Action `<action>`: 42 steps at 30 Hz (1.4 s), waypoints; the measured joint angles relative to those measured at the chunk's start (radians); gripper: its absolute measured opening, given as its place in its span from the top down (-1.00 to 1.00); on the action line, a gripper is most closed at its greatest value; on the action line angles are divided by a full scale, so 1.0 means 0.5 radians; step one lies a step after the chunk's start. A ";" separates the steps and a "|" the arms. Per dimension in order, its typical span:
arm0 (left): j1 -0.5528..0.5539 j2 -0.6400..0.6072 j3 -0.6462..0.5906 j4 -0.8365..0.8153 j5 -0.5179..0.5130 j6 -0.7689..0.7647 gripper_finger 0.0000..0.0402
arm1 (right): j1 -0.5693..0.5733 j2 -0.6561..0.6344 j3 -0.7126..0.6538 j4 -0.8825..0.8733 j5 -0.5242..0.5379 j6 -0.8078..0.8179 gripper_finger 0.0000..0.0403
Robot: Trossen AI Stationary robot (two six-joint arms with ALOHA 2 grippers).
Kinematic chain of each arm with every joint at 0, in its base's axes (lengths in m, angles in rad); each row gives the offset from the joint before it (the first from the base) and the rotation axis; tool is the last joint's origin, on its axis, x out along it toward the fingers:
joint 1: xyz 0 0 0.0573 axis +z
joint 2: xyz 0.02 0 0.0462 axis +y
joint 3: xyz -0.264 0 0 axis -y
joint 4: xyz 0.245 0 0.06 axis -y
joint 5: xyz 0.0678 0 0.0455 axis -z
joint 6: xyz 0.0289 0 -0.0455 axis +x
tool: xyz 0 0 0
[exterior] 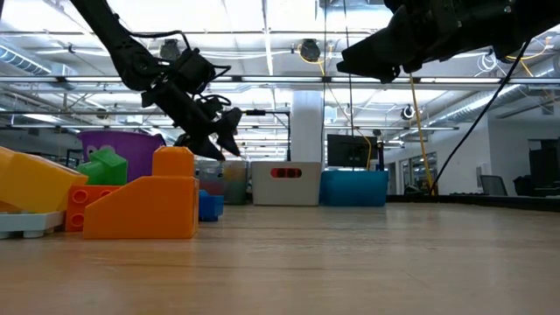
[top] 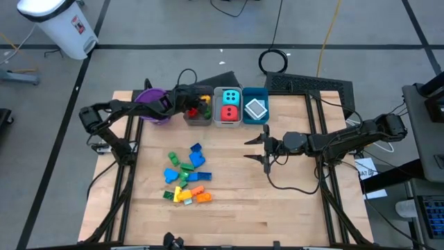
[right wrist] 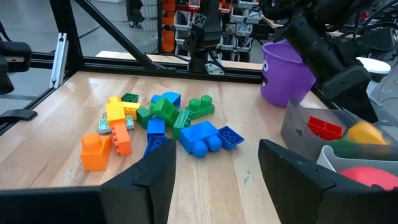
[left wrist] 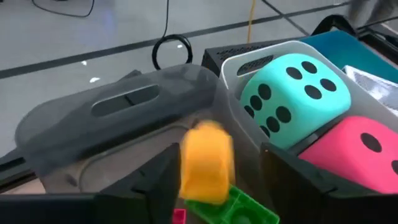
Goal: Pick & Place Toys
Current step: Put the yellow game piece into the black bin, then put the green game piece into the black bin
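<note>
My left gripper (top: 196, 104) is open above the grey bin (top: 198, 115) at the table's far side. A yellow brick (left wrist: 206, 163) shows blurred in the gap between its fingers, with room on both sides, above a green brick (left wrist: 242, 209) in the bin. The yellow brick also shows in the right wrist view (right wrist: 367, 132), beside red bricks (right wrist: 323, 129). My right gripper (top: 251, 148) is open and empty above the table's middle right. A pile of loose bricks (top: 186, 177) lies on the table. The cyan die (top: 231, 96) and red die (top: 229, 112) sit in the white bin.
The purple bucket (top: 154, 105) stands left of the grey bin. The white bin (top: 218, 111) stands right of it, then the blue bin (top: 265, 94) with white flat pieces (top: 256, 108). Bare wood lies between my right gripper and the brick pile.
</note>
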 joint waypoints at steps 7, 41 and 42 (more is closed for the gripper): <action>-0.013 -0.077 0.000 -0.028 0.030 0.003 -0.42 | 0.000 0.000 0.001 -0.025 0.000 0.000 0.00; -1.017 -0.380 0.000 -1.330 -0.177 -0.112 -0.48 | 0.000 0.000 0.001 -0.043 0.001 0.014 0.00; -1.030 -0.340 0.000 -1.320 -0.192 -0.119 -0.48 | 0.000 0.000 0.001 -0.043 0.001 0.014 0.00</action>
